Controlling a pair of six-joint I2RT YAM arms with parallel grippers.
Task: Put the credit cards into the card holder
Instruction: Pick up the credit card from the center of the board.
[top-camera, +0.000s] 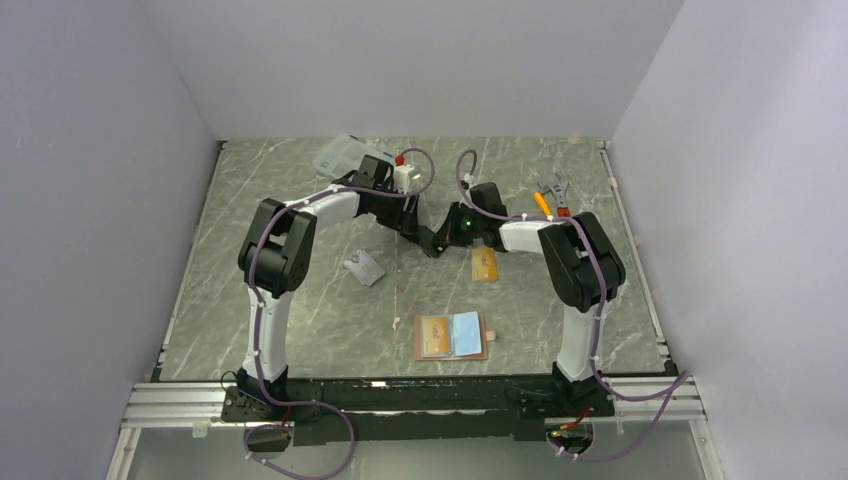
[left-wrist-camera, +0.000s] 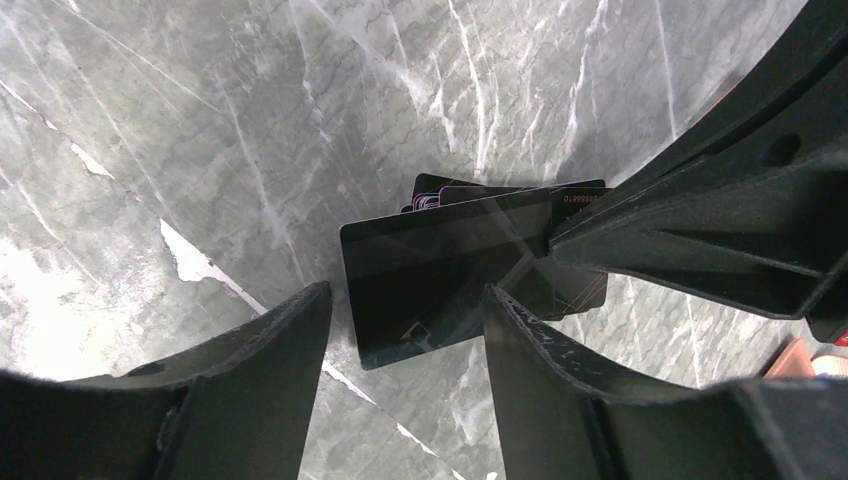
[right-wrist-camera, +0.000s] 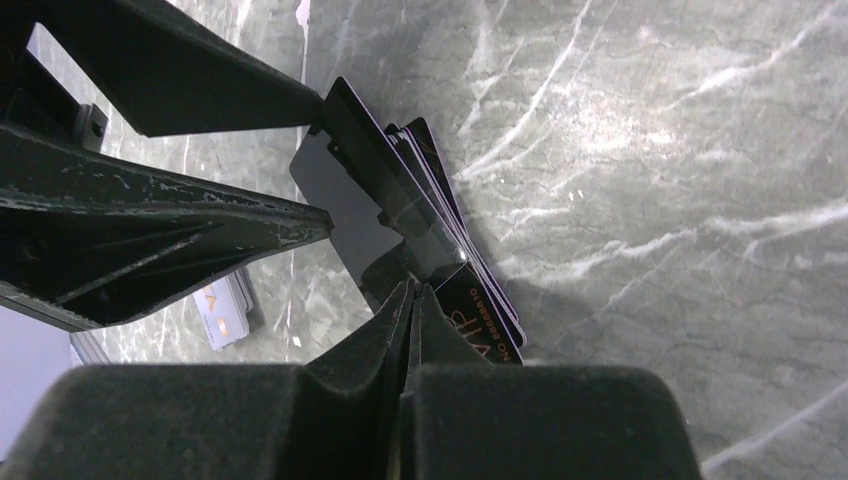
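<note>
Table (top-camera: 300, 330), grey-green marble look, fills most of the top view, w/ white walls on three sides. Two white-and-black arms rise from the near edge: L arm (top-camera: 285, 250) and R arm (top-camera: 580, 260) both bend inward and meet over the table's centre-back.

Clear plastic box (top-camera: 340, 155) sits at the far edge, just behind the L arm. Tools (top-camera: 550, 198), incl. a wrench and an orange-handled screwdriver, lie at the far right, behind the R arm.

Holder (top-camera: 466, 335) lies open and flat near the front, btwn the two arm bases. Its left half looks tan-gold, its right half blue, and a small tab sticks out on the right edge.

Gold card (top-camera: 485, 264) lies flat just in front of the R wrist, apart from the holder. Silver card (top-camera: 364, 267) lies flat to the left of centre, near the L arm, also well apart from the holder.

Black card (left-wrist-camera: 440, 270) is up at the meeting point, tilted off the table and glossy. Dark layered edges show under it; can't tell if reflection or more cards.

R gripper (right-wrist-camera: 412, 290) has its jaws pressed together, pinching one short edge of the black card. L gripper (left-wrist-camera: 405, 295) has its jaws spread, one finger each side of that card. Can't tell if either finger touches it.
</note>
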